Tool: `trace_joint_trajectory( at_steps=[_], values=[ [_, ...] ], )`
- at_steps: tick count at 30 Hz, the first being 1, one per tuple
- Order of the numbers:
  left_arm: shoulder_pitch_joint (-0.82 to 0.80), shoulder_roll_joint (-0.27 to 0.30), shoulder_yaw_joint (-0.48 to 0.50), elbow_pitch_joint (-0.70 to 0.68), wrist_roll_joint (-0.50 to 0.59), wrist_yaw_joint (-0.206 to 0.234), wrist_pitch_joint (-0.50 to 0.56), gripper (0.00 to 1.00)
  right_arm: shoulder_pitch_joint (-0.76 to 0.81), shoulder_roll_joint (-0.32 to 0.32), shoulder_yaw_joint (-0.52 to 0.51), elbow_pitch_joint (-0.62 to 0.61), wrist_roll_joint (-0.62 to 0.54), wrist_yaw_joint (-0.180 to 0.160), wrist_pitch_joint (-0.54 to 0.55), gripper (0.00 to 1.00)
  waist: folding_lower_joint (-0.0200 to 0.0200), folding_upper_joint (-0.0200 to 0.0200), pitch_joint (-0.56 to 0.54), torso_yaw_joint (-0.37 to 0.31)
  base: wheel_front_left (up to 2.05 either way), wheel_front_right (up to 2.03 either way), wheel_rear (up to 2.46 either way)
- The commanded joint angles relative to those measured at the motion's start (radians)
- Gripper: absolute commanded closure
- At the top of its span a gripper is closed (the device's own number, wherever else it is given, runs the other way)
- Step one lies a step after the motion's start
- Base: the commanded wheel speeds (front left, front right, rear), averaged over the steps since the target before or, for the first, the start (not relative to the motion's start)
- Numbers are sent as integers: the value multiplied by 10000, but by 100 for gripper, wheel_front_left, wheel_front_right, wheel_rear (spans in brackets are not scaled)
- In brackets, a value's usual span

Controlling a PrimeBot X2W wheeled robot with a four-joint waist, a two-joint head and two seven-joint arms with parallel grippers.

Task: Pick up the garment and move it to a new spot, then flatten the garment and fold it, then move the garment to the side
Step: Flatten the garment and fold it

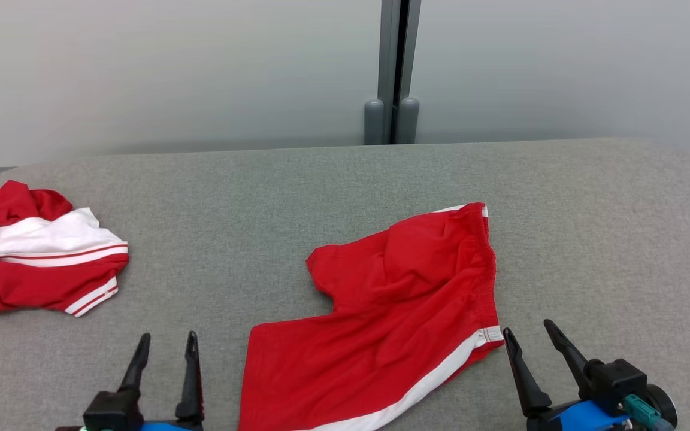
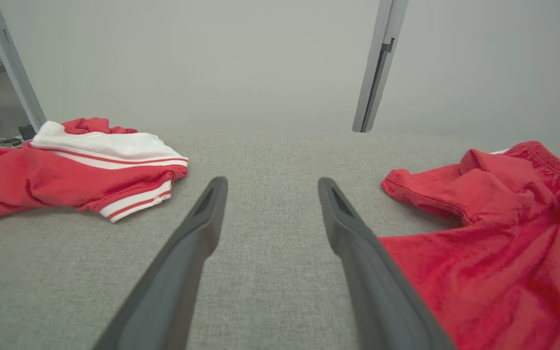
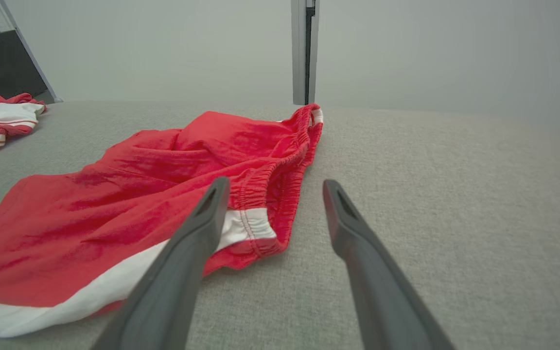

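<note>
the red shorts lie rumpled near the middle of the grey worktop. the waistband is toward the robot's right, the near leg is spread flat and the far leg is bunched up. a red and white jersey sits crumpled well apart at the far left.

both grippers hover low with jaws spread wide, grasping nothing. the left gripper is over bare worktop between the two garments. the right gripper is just beside the waistband's near corner, where the white side stripe ends.

likely trouble: a pinch at that corner may catch only the top layer, so the shorts would open or twist when lifted instead of hanging flat. the elastic looks thick and gathered, so a shallow bite could slip. if the left arm drifts outward, it could take the wrong garment.
</note>
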Motion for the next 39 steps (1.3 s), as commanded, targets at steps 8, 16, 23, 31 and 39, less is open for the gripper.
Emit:
trace_joint_trajectory(
  at_steps=[8, 16, 23, 31, 39],
  values=[
    [613, 202, -1316, 384, -4, -157, -29, 0, -565, -892, 1013, 832, 716, 1, -34, 0, 1, 0, 44, 151, 0, 0, 0],
    [1116, 556, -2717, 835, -367, -145, -29, 0, -1147, -1665, 2226, 1489, 1491, 1, -34, 0, 1, 0, 81, 215, 0, 0, 0],
    [1031, 719, -3583, 1604, -788, -147, -29, 0, -1739, -2102, 3220, 1795, 2086, 1, -36, 0, 1, 0, 217, 192, 0, 0, 0],
    [624, 768, -3928, 2056, -1122, -146, -29, 0, -2486, -2641, 4485, 2403, 2765, 1, -34, 0, 1, 0, 337, 204, 0, 0, 0],
    [55, 639, -4392, 2166, -1483, -147, -29, 0, -3361, -3078, 6012, 2860, 3682, 1, -34, 0, 1, 0, 482, 304, 0, 0, 0]
  ],
)
